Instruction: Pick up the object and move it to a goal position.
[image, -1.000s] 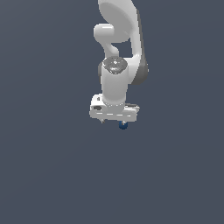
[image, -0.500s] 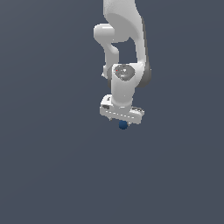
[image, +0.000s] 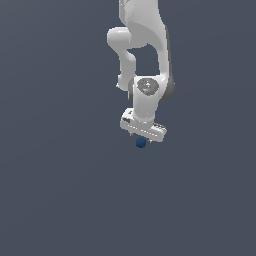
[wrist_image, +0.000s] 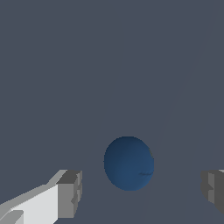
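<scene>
The small dark blue ball (image: 141, 143) lies on the plain grey floor, just under the white gripper's bar (image: 143, 129). My gripper (image: 141, 139) points down over it. In the wrist view the ball (wrist_image: 128, 163) sits between the two grey fingertips (wrist_image: 70, 194), with a clear gap on each side. The gripper (wrist_image: 141, 192) is open and does not touch the ball. In the exterior view the fingers are mostly hidden behind the bar.
The white arm (image: 145, 45) reaches down from the upper part of the exterior view. The floor (image: 60, 190) is a uniform dark grey surface with nothing else on it in view.
The gripper has moved toward the exterior view's right and a little lower, coming more squarely over the ball. The ball has stayed where it was.
</scene>
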